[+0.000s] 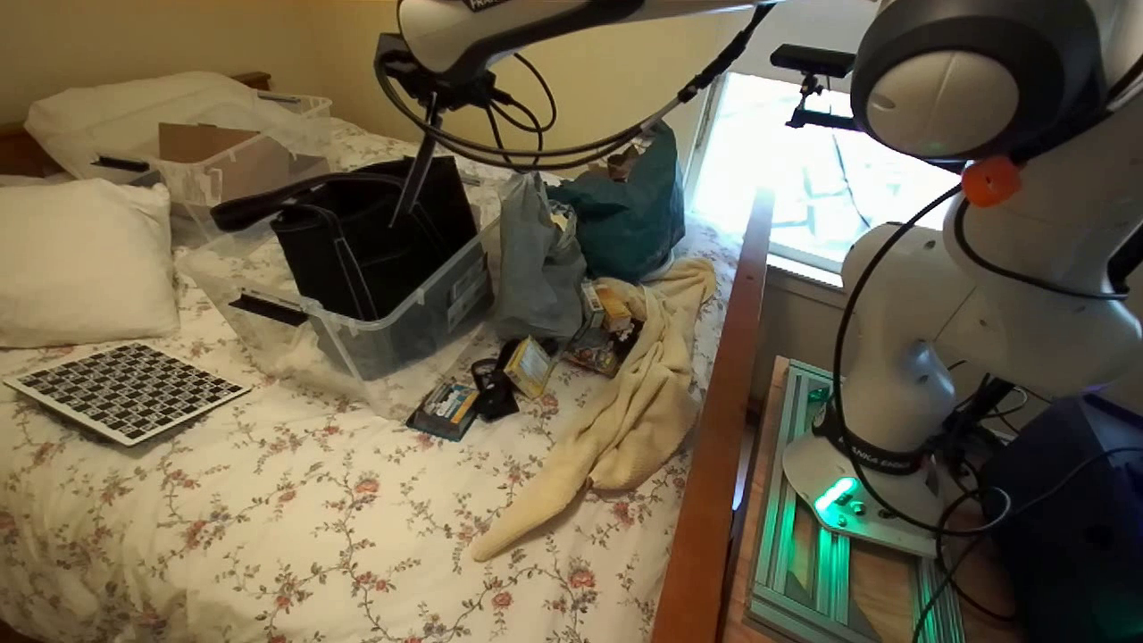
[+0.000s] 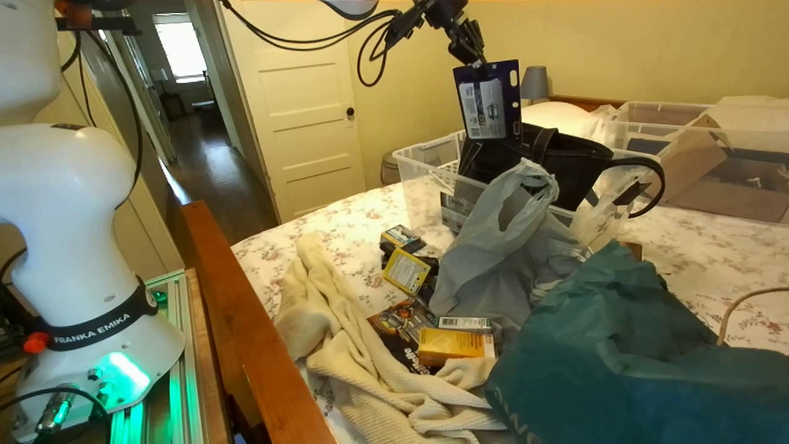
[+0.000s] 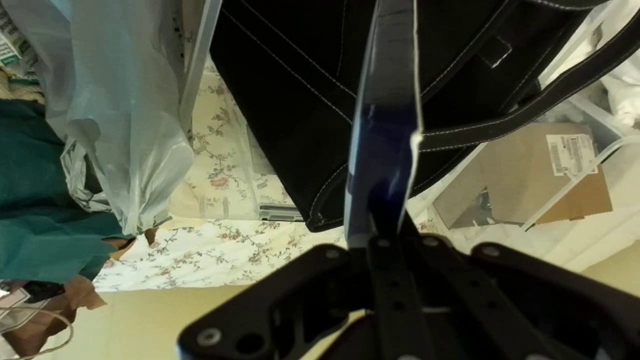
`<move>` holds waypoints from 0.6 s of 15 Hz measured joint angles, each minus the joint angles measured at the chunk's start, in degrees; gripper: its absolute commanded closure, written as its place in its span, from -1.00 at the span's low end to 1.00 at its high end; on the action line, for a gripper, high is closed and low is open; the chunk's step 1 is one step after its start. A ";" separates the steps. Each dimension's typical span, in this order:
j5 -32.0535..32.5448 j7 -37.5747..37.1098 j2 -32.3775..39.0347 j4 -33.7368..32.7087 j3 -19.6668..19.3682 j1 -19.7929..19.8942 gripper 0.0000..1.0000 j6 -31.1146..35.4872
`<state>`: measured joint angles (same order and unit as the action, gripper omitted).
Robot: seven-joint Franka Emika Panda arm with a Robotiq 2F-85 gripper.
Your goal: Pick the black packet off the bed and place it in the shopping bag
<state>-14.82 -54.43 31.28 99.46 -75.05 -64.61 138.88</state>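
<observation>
I see the packet, flat and dark navy with a white printed label, clamped at its top in the gripper, long axis nearly upright, lower end pointing down over the shopping bag

Window blown out; robot base lit green.

In an exterior view you have a checkerboard near a pillow. In both exterior views you see a grey bag between a bin and a teal bag, and a blanket beside an orange box.
</observation>
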 measured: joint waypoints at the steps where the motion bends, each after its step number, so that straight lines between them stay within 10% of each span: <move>1: 0.78 -0.34 -0.84 -1.23 2.30 2.01 0.98 -1.06; 9: 8.34 -6.68 -3.89 -11.42 26.76 23.91 0.98 -8.37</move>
<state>-6.47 -61.12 27.40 88.04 -48.29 -40.69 130.51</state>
